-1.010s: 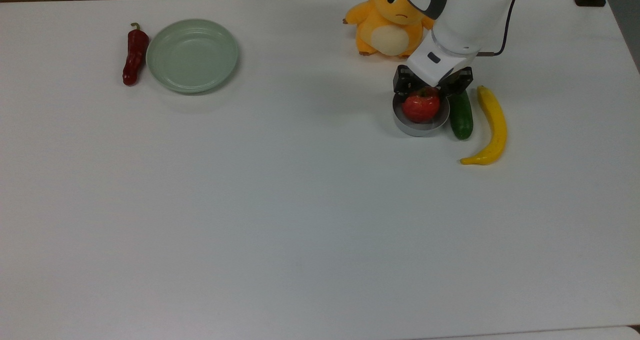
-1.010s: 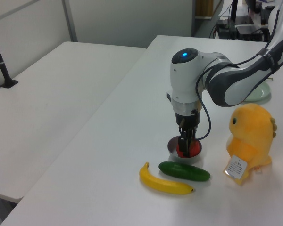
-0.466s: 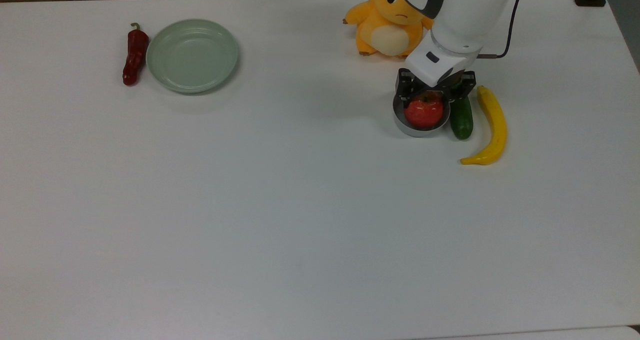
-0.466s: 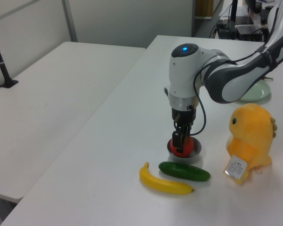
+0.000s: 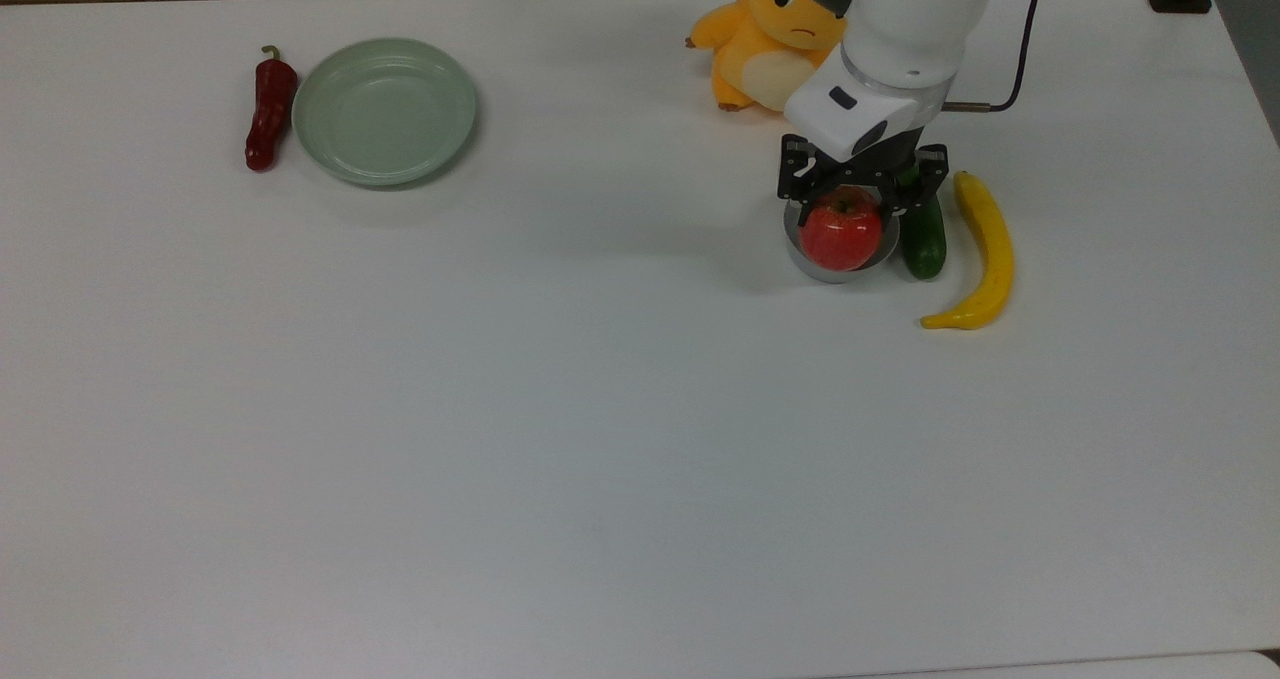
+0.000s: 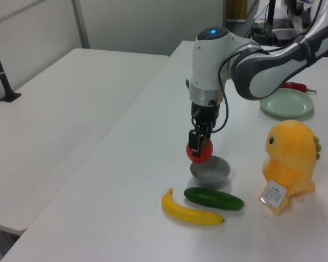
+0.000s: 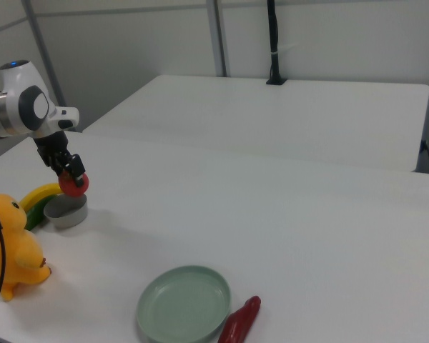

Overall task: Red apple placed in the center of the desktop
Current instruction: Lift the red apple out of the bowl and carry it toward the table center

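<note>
1. Gripper (image 6: 199, 148) is clamped on the red apple (image 5: 841, 232), one finger on each side; apple hangs clear above the small grey bowl (image 6: 210, 170), not touching it in the left view.
2. Key relation: the open middle of the desktop (image 5: 600, 409) lies toward the top view's left and lower edge from the apple, well apart from it.
3. That path runs away from the cucumber (image 5: 922, 234), banana (image 5: 985, 254) and orange plush toy (image 5: 765, 34).
4. Green plate (image 5: 385, 109) and red chili pepper (image 5: 268, 109) sit far to the top view's left, probably off the travel line.
5. Judgement: carry, then lower and release.
</note>
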You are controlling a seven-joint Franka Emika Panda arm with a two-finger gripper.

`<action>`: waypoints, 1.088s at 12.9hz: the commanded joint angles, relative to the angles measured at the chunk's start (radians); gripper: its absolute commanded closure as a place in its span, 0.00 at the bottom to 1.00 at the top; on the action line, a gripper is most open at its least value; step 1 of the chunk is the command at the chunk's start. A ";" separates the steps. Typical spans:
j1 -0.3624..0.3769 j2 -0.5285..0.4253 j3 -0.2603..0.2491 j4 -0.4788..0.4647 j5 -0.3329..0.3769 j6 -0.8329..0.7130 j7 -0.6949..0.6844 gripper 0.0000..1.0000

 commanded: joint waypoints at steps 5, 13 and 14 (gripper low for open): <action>-0.117 -0.067 -0.032 -0.011 0.000 0.004 -0.028 0.73; -0.173 -0.055 -0.175 -0.057 0.004 0.007 -0.140 0.73; -0.180 -0.043 -0.176 -0.059 0.004 0.009 -0.152 0.72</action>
